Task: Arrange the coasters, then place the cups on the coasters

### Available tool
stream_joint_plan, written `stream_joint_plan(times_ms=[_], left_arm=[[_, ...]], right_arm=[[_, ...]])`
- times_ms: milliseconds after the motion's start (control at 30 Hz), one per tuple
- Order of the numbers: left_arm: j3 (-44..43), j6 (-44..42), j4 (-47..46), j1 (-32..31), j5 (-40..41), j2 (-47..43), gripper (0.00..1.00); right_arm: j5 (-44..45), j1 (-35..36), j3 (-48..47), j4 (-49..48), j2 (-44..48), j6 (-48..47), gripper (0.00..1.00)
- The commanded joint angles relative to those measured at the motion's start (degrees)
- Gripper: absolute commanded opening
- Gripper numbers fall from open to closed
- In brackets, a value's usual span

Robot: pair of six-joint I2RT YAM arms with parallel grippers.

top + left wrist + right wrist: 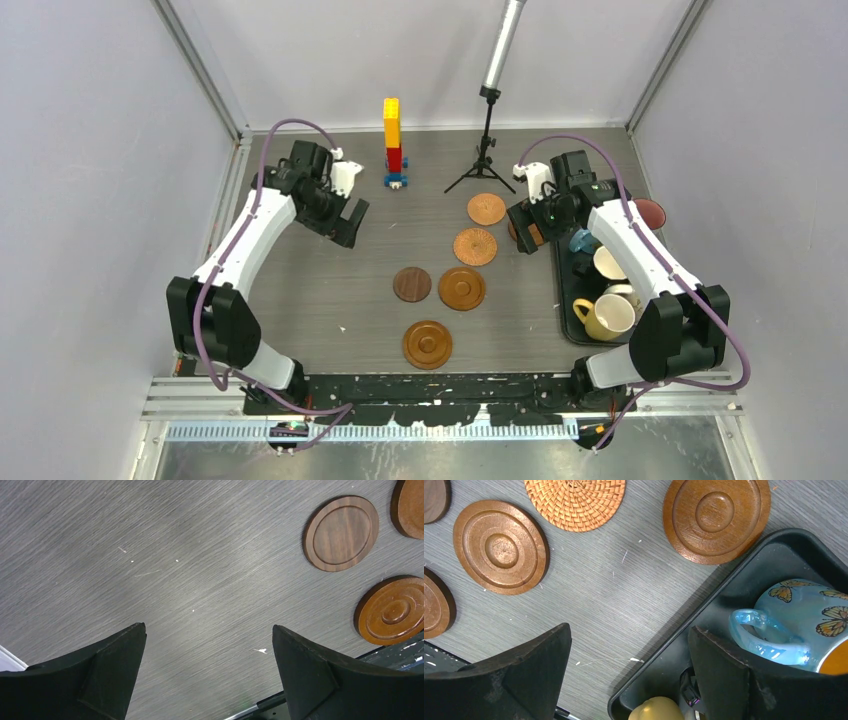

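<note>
Matt grey laminate with fine streaked grain on the table [200,555], flecked with small white marks. Satin, smooth-turned wood with raised rings on the ringed coaster [500,546]; darker, straight-grained wood on the dark coaster [341,532]; rough plaited cane on the woven coaster [574,500]. Dull black sheen on the tray [729,605] at the right. Glossy glaze on the blue mug [799,610] and the yellow mug [605,318]. Shiny plastic on the far brick tower [392,125].

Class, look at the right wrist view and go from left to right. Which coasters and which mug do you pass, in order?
ringed brown coaster → woven coaster → second ringed coaster → blue butterfly mug
</note>
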State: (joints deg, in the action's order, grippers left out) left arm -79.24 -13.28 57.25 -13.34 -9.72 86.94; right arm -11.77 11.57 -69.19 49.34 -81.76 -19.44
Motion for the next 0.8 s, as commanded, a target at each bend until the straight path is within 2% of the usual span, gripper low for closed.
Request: stream_joint_plan(times_ms=[0, 433, 767], left_arm=[[0.23, -1.1, -2.37, -3.03, -1.74, -0.7, 1.0], [7.21, -4.27, -14.89, -27.51, 3.79, 5.89, 1.0], [5.67, -4.52, -19.16, -31.08, 6.23, 15.74, 1.0]], right_arm=[[-0.41, 0.32, -0.25, -0.75, 0.83, -1.13, 0.91], [1.15, -0.24, -1.2, -0.43, -0.63, -0.23, 0.91], [1.86, -1.91, -1.94, -0.44, -1.32, -0.29, 0.91]])
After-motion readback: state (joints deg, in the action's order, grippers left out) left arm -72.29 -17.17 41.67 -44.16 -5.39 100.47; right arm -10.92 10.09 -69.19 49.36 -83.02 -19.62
